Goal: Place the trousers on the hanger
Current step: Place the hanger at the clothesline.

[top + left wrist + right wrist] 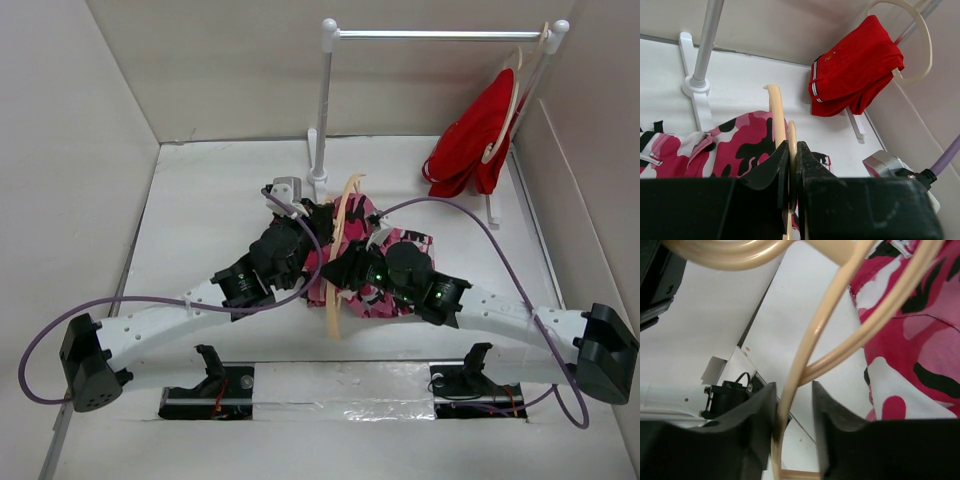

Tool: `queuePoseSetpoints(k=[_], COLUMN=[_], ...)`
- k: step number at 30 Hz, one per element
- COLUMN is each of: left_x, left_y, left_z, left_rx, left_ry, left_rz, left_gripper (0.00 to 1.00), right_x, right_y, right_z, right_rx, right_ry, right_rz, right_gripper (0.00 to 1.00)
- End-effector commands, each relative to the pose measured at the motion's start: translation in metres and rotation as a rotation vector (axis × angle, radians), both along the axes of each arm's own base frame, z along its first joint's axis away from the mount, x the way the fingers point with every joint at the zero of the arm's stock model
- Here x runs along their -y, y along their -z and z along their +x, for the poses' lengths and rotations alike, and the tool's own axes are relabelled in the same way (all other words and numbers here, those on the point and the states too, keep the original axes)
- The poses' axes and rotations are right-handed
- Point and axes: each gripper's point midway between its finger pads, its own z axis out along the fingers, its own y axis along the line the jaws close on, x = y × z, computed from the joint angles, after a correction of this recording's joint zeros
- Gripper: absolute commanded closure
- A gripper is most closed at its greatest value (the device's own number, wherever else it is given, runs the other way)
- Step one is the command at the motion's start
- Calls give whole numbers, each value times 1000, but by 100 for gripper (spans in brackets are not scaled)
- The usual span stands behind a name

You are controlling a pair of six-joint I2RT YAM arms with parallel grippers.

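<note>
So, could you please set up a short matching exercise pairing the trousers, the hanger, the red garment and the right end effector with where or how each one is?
Things:
1. trousers
2. hanger
3. red garment
4. right end effector

States:
A. hanging at the right end of the rail
B. open, with a hanger rod between its fingers
C. crumpled on the table
D. pinched by the left end effector

Pairs: 1-C, 2-D, 3-A, 4-B.

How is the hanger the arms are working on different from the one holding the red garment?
The near hanger sits low over the table, clamped in the left gripper's jaws; the far hanger hangs from the rail. The near hanger crosses the trousers; the far hanger carries the red garment. Both are pale, thin and curved.
</note>
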Motion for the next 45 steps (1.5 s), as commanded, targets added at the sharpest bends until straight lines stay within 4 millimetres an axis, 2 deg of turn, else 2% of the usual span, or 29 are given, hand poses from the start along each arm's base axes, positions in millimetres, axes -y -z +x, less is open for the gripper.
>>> queuePoseSetpoints(k=[1,2,4,5,7,8,10,11,12,13,14,16,17,18,19,22,25,28,29,31,32,34,35,36,37,38,40,41,45], left_x=[2,4,5,7,9,15,21,29,33,35,38,39,36,33,29,4,-24,-42,-45,-45,-45,-43,-42,-41,-41,-41,-45,-47,-51], left_y=[-78,-80,-87,-98,-110,-123,-134,-146,-150,-155,-167,-175,-187,-191,-195,-206,-194,-165,-147,-126,-102,-77,-51,-40,-30,-7,10,24,41], left_z=[-4,-4,-4,-3,-2,-2,-1,-2,-2,-2,-3,-4,-6,-7,-8,-15,-22,-24,-24,-24,-22,-21,-20,-20,-20,-20,-19,-20,-20], left_rx=[119,121,131,144,162,177,189,207,209,218,235,245,267,272,277,306,311,288,268,243,215,178,150,141,131,111,97,86,89], left_ry=[24,29,30,36,40,56,75,105,115,120,136,142,145,144,133,91,41,7,-1,-4,-8,-8,-7,-6,-6,-6,-19,-18,-20], left_rz=[-187,-187,-184,-194,-184,-193,-179,-183,-170,-161,-166,-157,-159,-157,-161,-200,-239,-243,-227,-210,-176,-159,-123,-115,-102,-69,-53,-32,5], left_gripper=[100,100,100,100,100,100,100,97,90,83,67,53,42,38,32,27,26,28,29,30,31,31,32,32,32,32,32,32,32], right_x=[-15,-16,-16,-15,-10,-6,1,7,9,18,26,36,41,52,54,73,80,84,83,79,81,80,81,84,83,82,87,80,85], right_y=[-48,-50,-60,-66,-87,-98,-129,-140,-151,-173,-182,-208,-215,-222,-238,-252,-268,-278,-278,-281,-280,-281,-283,-280,-290,-284,-287,-292,-304], right_z=[6,5,2,1,-5,-4,-9,-7,-9,-10,-3,-4,-1,12,11,39,60,90,97,118,127,147,154,162,164,178,192,196,212], right_rx=[56,54,49,49,40,47,59,68,74,86,98,108,115,130,147,164,191,198,193,190,187,192,195,188,211,201,217,224,254], right_ry=[15,10,5,5,-5,-5,-20,-14,-20,-22,-5,-33,-36,-5,-39,23,17,45,41,40,40,59,69,85,82,87,89,53,66], right_rz=[152,162,214,243,333,363,446,474,500,551,570,619,633,640,654,635,605,582,569,552,541,522,512,497,500,486,462,455,438], right_gripper=[65,80,93,100,100,100,100,100,100,100,100,100,100,100,100,100,100,100,100,100,100,100,100,100,100,100,100,100,100])
